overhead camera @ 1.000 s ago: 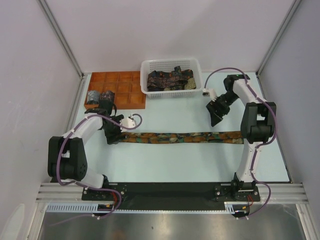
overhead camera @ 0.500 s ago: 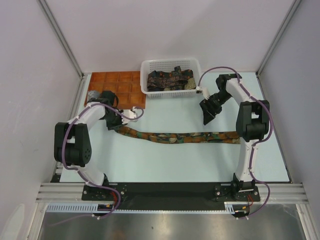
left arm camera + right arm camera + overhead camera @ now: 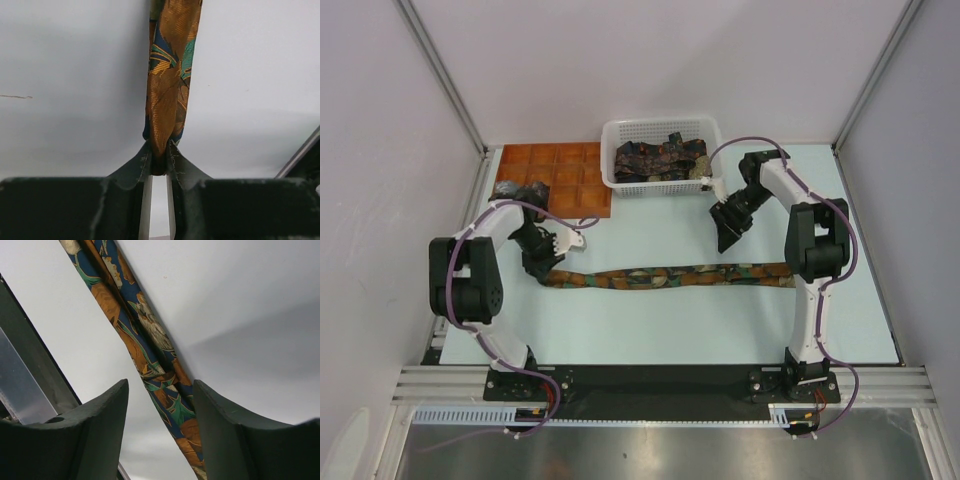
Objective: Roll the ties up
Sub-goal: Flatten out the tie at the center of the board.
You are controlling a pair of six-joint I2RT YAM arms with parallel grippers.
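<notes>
A long tie (image 3: 670, 274), dark with orange and green motifs, lies stretched across the table from left to right. My left gripper (image 3: 542, 266) is shut on its left end. In the left wrist view the orange fabric (image 3: 167, 75) is pinched between the fingertips of that gripper (image 3: 159, 152). My right gripper (image 3: 727, 230) hovers above the table, behind the tie's right half, with its jaws open. In the right wrist view the tie (image 3: 150, 345) runs diagonally on the table below the open gripper (image 3: 160, 387), untouched. More ties (image 3: 660, 157) fill the basket.
The white mesh basket (image 3: 610, 165) stands at the back centre. The orange-brown compartment tray (image 3: 565, 175) lies at the back left with a rolled bundle (image 3: 506, 189) in its left edge. Frame posts rise at both back corners.
My left gripper closed on the tie's left end, swung it toward the tray and came back forward. The right arm moved left toward the basket while its jaws narrowed.
</notes>
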